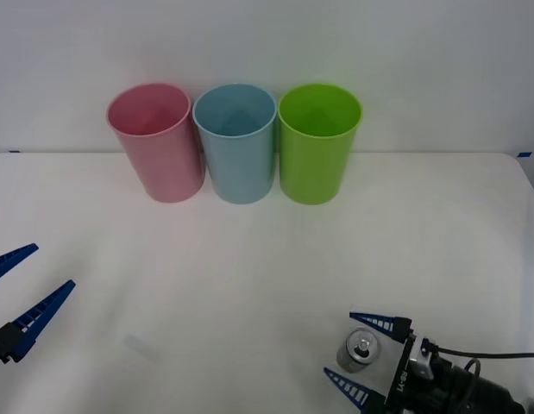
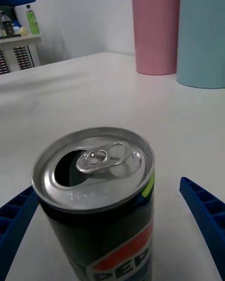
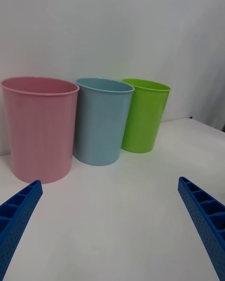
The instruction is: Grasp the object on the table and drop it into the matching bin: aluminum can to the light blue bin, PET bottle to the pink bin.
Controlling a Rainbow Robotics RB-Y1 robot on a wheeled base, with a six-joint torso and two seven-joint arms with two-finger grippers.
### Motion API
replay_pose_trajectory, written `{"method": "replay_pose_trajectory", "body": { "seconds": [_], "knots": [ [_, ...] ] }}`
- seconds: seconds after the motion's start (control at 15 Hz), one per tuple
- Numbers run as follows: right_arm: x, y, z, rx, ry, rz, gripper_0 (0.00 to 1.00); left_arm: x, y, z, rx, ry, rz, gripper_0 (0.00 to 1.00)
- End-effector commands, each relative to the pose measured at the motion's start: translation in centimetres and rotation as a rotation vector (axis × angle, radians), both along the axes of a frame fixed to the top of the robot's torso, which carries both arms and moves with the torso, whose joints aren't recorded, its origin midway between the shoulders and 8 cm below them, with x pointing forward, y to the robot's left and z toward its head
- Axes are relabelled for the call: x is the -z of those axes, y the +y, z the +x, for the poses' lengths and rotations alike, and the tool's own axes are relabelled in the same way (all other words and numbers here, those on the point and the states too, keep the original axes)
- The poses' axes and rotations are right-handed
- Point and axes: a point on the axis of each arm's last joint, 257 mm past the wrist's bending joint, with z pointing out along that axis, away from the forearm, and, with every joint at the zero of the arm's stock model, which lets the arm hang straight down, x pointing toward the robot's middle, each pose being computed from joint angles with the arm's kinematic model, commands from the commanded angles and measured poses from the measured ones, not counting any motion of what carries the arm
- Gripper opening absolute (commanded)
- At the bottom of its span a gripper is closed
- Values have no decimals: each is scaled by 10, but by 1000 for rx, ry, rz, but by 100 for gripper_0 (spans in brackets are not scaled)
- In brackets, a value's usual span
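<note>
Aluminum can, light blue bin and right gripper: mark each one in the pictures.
aluminum can [image 2: 93,168], right wrist view, on its shiny round top beside the pull tab.
light blue bin [image 1: 239,164], front view, on its outer wall below the rim.
right gripper [image 1: 360,354], front view, midway between its open blue fingertips, around the can.

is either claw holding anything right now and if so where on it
Nothing is held yet. The right claw is open around the aluminum can, fingers apart from its sides. The left claw is open over the table.
</note>
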Motion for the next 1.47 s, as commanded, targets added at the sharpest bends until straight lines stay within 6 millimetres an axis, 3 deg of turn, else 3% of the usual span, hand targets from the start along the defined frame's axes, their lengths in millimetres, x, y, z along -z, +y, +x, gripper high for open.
{"method": "replay_pose_trajectory", "body": {
  "seconds": [0.07,0.33,0.4,0.47,0.53,0.6,1.13,1.47],
  "knots": [
    [1,2,4,10,0,-2,100,0,0,0,0,0,0,100],
    [1,1,6,16,0,-7,100,0,0,0,0,0,0,100],
    [1,1,6,17,-1,-4,87,0,0,0,0,0,0,100],
    [2,0,7,20,5,-7,25,0,0,0,0,0,0,100],
    [2,-1,8,26,3,-10,5,0,0,0,0,0,0,100],
    [2,0,8,24,2,-11,0,0,0,0,0,0,0,100],
    [-1,4,4,8,-1,7,0,0,0,0,0,0,0,100],
    [-22,9,8,-8,-30,53,0,0,0,0,0,0,0,100]
  ]
}}
